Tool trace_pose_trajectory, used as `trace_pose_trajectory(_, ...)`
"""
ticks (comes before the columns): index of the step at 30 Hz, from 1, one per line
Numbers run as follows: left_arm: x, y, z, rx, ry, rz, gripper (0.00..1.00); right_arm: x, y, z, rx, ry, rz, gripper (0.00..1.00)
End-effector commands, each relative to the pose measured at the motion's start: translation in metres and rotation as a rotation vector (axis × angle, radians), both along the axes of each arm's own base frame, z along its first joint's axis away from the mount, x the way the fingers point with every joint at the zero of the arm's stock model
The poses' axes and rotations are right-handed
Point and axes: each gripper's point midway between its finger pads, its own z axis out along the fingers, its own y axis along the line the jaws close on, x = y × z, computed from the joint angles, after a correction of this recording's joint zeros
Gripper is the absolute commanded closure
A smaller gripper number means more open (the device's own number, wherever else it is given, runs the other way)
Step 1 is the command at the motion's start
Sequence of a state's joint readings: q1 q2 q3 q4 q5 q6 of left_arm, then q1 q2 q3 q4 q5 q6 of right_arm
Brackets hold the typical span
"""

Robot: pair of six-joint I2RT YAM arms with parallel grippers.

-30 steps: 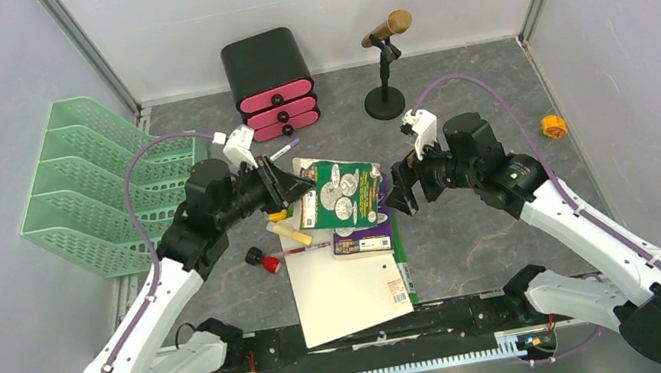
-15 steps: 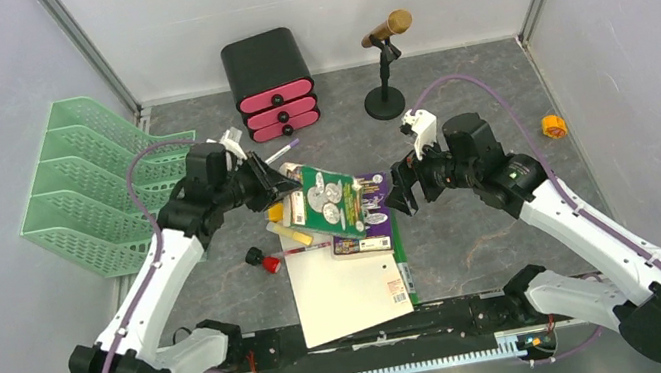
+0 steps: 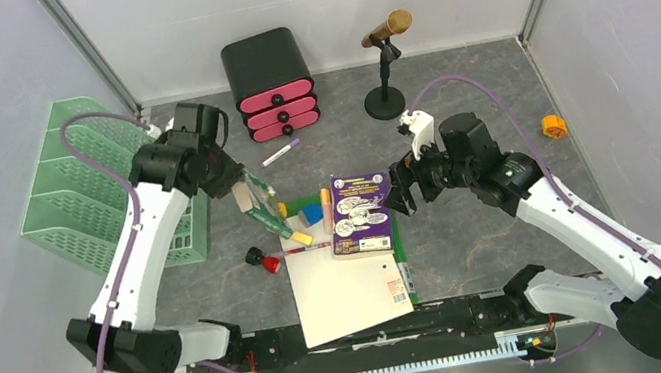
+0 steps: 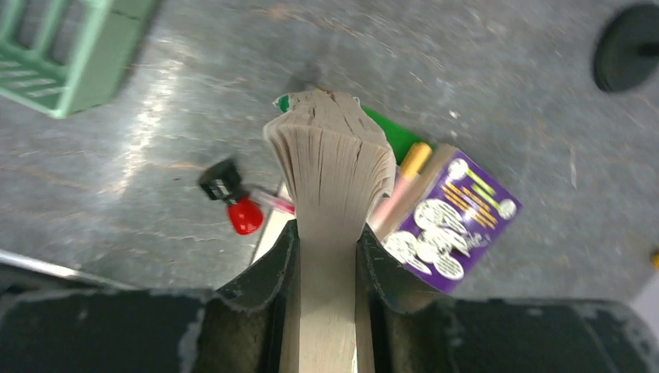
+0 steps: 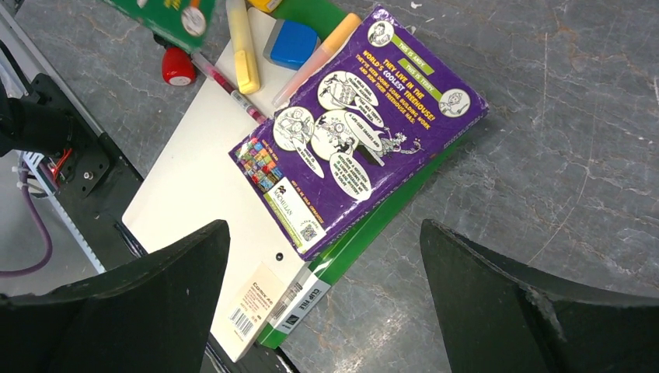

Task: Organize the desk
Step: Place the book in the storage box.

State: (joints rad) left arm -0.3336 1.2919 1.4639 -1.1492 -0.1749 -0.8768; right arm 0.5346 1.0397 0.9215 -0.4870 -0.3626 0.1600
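The left fingers (image 4: 264, 272) have carried the pinched book (image 3: 262, 210) leftward, apparently clear of the tabletop (image 3: 478, 243); the right fingers (image 5: 155, 303) hang spread wide.

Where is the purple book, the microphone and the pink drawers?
purple book (image 5: 357, 128): right wrist view, middle of its cover.
microphone (image 3: 387, 27): top view, its golden head.
drawers (image 3: 285, 91): top view, top pink front.
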Motion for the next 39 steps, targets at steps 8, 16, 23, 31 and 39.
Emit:
trace_pose_trajectory(8,0.010,0.063,0.047,0.205,-0.059,0.379,0.98,0.006,0.006,0.011,0.023,-0.013,0.006,0.02)
trace_pose_trajectory(16,0.025,0.076,0.088,0.172,-0.259,0.475,0.98,0.002,0.004,0.005,0.016,0.005,0.007,0.02)
trace_pose_trajectory(23,0.018,0.099,0.109,0.216,-0.370,0.575,0.98,-0.003,0.005,0.005,0.019,0.014,0.027,0.02)
trace_pose_trajectory(31,0.005,0.121,0.117,0.355,-0.389,0.570,0.98,-0.007,0.002,-0.004,0.013,0.031,0.021,0.02)
trace_pose_trajectory(39,-0.016,0.137,0.119,0.395,-0.458,0.580,0.98,-0.014,0.001,-0.016,0.007,0.069,0.025,0.02)
